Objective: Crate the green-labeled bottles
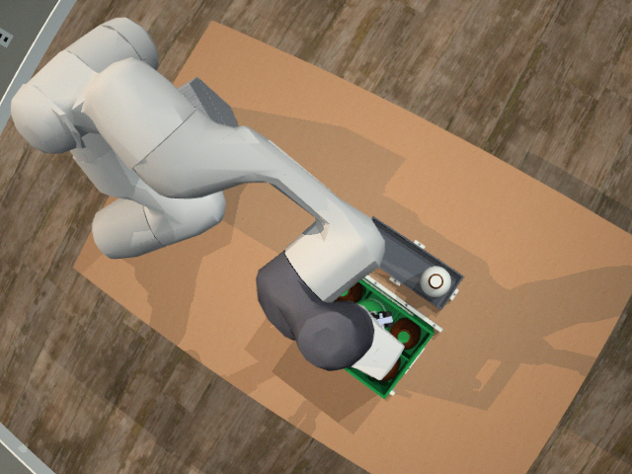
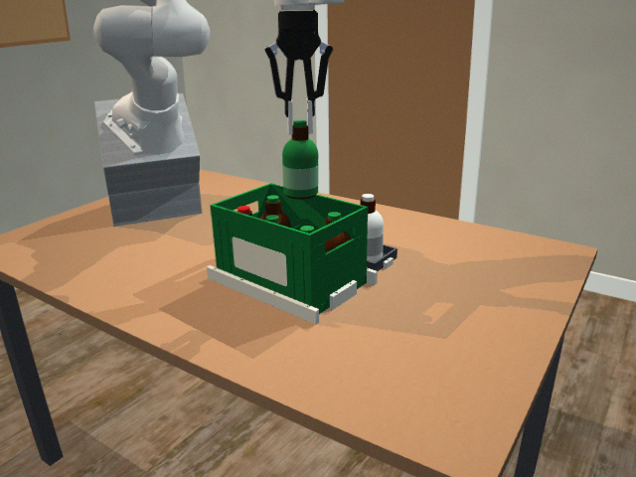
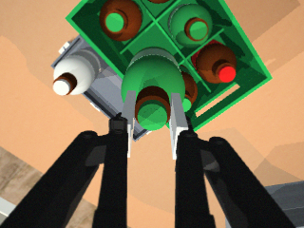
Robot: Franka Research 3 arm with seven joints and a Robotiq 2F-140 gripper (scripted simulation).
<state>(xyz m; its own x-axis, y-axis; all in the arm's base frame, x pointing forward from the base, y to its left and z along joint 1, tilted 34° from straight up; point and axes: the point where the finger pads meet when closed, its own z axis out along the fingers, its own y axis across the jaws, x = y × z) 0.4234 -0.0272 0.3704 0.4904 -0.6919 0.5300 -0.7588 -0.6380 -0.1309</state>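
The exterior view shows what the top view mostly hides under the arm: the gripper (image 2: pixel 300 120) (image 3: pixel 152 104) is closed on the neck of a green-labeled bottle (image 2: pixel 300 166) (image 3: pixel 153 78), which hangs upright below it. The bottle's base is level with the crate's far rim in that view, and the body stands out above the openings. From above, only a patch of its green shoulder shows beside the arm's white end piece.

The wrist view adds what lies under the gripper: the green crate (image 1: pixel 408 365) (image 2: pixel 260 251) (image 3: pixel 247 45) with its dividers, a red-capped bottle (image 2: pixel 244 210) (image 3: pixel 216 64) in one cell, and another green-shouldered bottle (image 3: pixel 190 26) in a different cell. Brown bottles with green caps stand in further cells. The exterior view shows little more than caps and necks of these.

Off to one side of the gripper, and lower, the dark tray (image 1: pixel 408 255) (image 2: pixel 391 253) (image 3: pixel 106 87) carries one white bottle (image 1: pixel 434 280) (image 2: pixel 375 231) (image 3: pixel 75 75), upright near the tray's end. The rest of the tray's length is open in the top view. Pale strips edge the crate's foot on the bench (image 1: pixel 510 326) (image 2: pixel 410 370) (image 3: pixel 28 114); beyond the tray, away from the gripper, the bench reaches well out to its edge.
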